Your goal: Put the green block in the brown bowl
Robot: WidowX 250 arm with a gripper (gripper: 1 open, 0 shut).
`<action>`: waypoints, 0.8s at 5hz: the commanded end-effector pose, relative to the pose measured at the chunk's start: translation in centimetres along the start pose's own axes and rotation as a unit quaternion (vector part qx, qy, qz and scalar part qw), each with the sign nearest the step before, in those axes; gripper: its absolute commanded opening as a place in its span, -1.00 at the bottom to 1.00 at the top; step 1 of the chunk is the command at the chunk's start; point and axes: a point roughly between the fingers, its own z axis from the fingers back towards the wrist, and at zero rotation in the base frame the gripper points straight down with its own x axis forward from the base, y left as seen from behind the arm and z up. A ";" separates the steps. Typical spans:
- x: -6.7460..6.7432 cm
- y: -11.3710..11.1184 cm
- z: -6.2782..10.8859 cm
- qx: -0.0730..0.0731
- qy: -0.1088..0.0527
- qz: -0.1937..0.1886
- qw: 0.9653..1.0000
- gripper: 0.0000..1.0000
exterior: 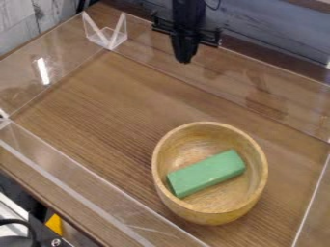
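The green block [206,175] lies flat and slightly askew inside the brown bowl [169,148], which rests on the wooden table at the lower right. My gripper [187,56] hangs pointing down at the top centre, far behind the bowl and well apart from it. Its dark fingers are pressed together with nothing between them.
Clear acrylic walls [52,58] enclose the wooden tabletop [103,116] on all sides. A small clear bracket [104,31] stands at the back left corner. The front wall [77,198] runs along the near edge.
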 end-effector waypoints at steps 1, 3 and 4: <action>1.0 0.3 1.6 0.002 -0.023 -0.008 1.000 -1.00; 0.9 -1.1 1.7 0.001 -0.014 -0.004 1.000 -1.00; 0.9 -1.7 1.8 0.002 -0.009 -0.002 1.000 -1.00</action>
